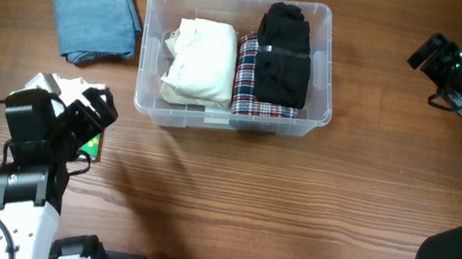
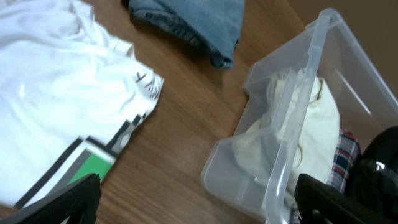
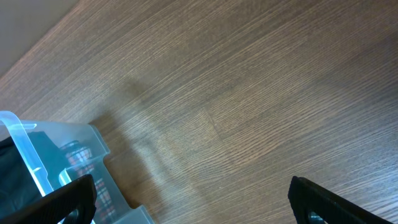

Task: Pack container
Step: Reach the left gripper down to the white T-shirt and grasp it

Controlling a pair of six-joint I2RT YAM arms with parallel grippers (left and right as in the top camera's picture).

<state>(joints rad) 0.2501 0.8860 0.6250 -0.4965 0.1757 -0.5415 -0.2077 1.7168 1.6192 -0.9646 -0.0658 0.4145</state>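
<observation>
The clear plastic container stands at the table's centre. It holds a cream folded garment, a plaid one and a black one. A white garment with a green print lies at the left, partly under my left arm. My left gripper is open and empty, above the wood between that white garment and the container's corner. My right gripper is open and empty, to the right of the container, over bare wood.
A folded blue denim cloth lies at the back left, left of the container; it also shows in the left wrist view. Bare wood lies in front of the container. Black arm bases stand along the front edge.
</observation>
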